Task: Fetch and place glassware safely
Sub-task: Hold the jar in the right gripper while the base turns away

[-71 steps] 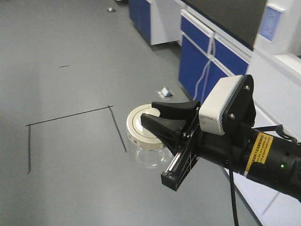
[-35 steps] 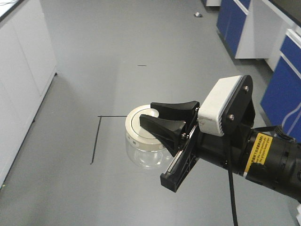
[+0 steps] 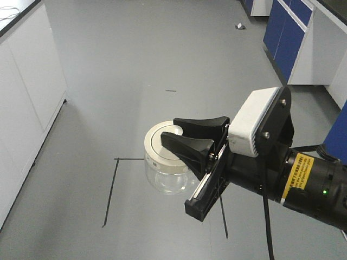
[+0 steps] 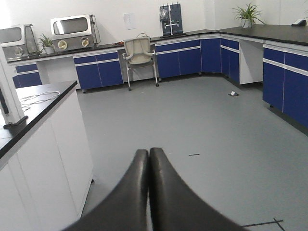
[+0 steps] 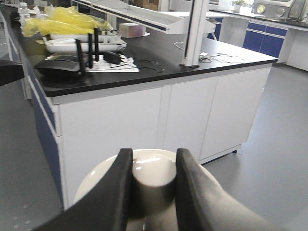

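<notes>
Within 1 second the view swung, yet the squat clear glass jar with cream-white lid (image 3: 158, 154) stayed pinched by its knob in the right gripper (image 3: 180, 134), above the black floor tape (image 3: 111, 189), so the carry looked secure. The left gripper (image 4: 148, 159) sat closed, empty.

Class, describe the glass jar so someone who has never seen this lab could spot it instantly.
Find the black right gripper held out above the grey floor. It pinches the knob of a small squat clear glass jar; its wide cream-white lid marks it out.
</notes>
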### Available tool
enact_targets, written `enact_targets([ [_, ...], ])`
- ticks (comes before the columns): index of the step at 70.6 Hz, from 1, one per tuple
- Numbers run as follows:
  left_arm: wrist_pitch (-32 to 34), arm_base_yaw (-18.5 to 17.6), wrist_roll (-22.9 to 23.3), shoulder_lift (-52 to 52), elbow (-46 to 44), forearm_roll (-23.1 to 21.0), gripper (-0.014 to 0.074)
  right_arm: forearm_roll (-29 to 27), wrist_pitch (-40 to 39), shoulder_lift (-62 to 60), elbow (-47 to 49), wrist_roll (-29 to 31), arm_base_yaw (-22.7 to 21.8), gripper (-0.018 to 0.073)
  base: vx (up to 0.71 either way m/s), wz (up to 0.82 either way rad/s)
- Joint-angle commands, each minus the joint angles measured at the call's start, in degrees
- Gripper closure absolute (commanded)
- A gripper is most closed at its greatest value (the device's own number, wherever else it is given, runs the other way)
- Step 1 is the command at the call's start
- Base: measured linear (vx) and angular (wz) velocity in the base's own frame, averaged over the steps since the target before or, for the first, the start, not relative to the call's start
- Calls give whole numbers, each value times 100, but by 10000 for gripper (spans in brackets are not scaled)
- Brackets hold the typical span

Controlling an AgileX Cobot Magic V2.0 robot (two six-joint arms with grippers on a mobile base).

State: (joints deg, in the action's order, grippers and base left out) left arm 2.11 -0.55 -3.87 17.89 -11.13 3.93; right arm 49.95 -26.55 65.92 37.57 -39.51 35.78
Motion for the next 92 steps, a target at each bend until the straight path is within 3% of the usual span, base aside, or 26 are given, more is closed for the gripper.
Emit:
enact_targets([
  [1, 411, -33, 44, 44, -158, -57, 603, -158, -417, -150, 189, -3, -4, 560, 47, -4],
  [92, 411, -33, 44, 44, -158, -57, 603, -158, -397, -150, 189, -3, -4, 560, 54, -1],
])
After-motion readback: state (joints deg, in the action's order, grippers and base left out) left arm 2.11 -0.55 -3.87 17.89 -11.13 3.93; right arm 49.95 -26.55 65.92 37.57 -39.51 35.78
